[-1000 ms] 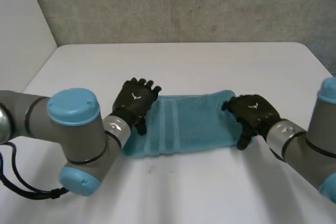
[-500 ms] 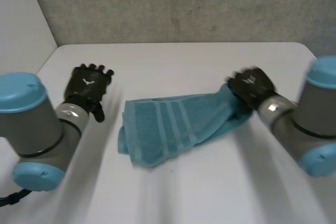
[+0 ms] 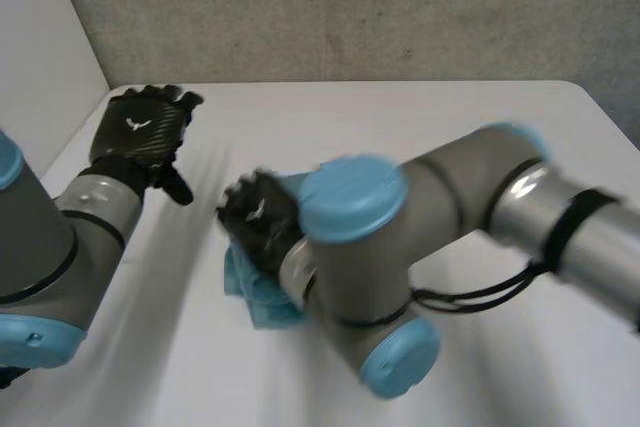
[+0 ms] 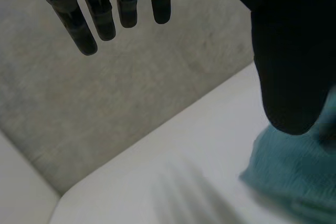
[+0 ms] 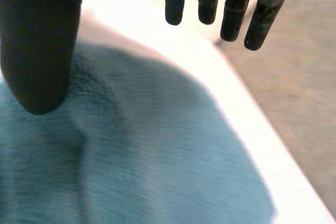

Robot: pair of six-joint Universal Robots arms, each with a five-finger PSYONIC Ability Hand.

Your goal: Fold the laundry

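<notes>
- The towel (image 3: 245,292) is seen bunched left of centre, directly beneath the right hand (image 3: 258,222), which is held straight-fingered and empty.
- The left hand (image 3: 138,132), spread and empty, is held to the towel's far left, so the right is nearer.

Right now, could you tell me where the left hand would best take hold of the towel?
Probably the bunched left edge of the towel, coming in from the left: that edge lies bare on the table, while the right hand and its arm cover the rest. The left hand is open and raised.
</notes>
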